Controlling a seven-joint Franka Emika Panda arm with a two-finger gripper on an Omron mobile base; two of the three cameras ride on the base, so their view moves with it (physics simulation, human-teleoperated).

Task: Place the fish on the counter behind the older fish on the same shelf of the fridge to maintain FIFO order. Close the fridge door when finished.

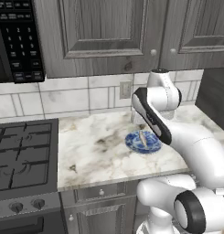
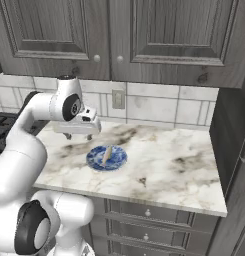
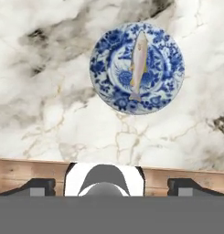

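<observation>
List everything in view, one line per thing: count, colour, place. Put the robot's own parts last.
fish: one, pale tan-grey, lying on the plate.
plate: one, blue patterned, on the counter near its middle.
counter: one, white-grey marble with dark smudges, over grey cabinets.
stove top: one, black, left of the counter.
microwave: one, black, above the stove top.
upper cabinets: grey wood, above the tiled wall.
outlet: one, pale, on the tiled wall behind the counter.
drawers: grey wood, under the counter.
gripper: one, white, fingers dark, hovering above the counter beside the plate, open, empty.
</observation>
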